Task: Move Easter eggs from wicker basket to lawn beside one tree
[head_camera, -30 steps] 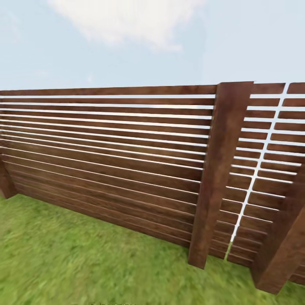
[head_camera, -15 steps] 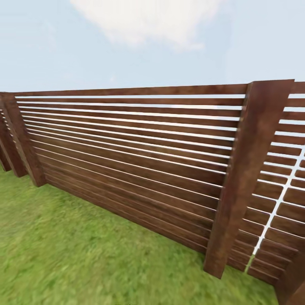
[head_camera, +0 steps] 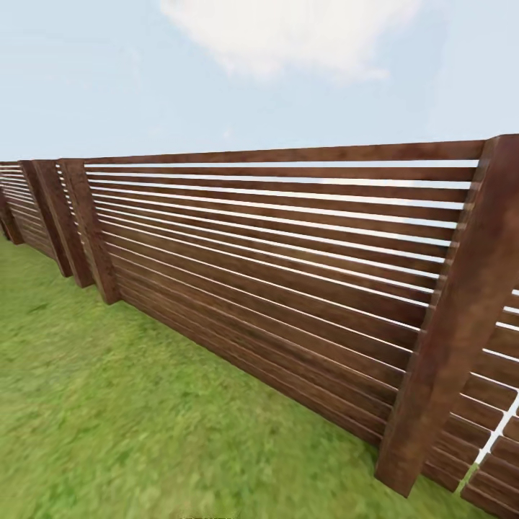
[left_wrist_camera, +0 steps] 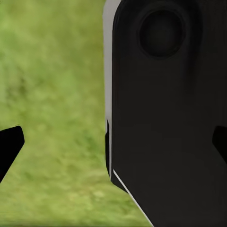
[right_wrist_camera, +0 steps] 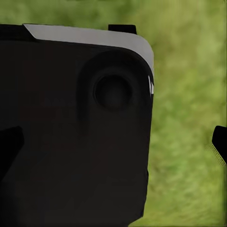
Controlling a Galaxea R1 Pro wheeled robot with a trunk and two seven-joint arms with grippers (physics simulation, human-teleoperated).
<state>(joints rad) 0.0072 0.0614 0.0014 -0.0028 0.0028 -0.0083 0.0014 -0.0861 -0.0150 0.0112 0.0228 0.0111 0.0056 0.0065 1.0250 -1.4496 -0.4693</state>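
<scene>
The lawn (head_camera: 130, 418) spreads green and mottled across the lower part of the head view, running up to the foot of the fence (head_camera: 288, 288). That fence, dark brown with horizontal slats and thick upright posts, crosses the view at a slant, with pale sky and a white cloud (head_camera: 288, 36) above it. In both wrist views blurred grass lies behind a large black robot body part (left_wrist_camera: 165, 118). The left jaws (left_wrist_camera: 113, 142) and right jaws (right_wrist_camera: 118, 142) show dark fingertips (left_wrist_camera: 9, 146) at opposite picture edges, spread wide and holding nothing.
</scene>
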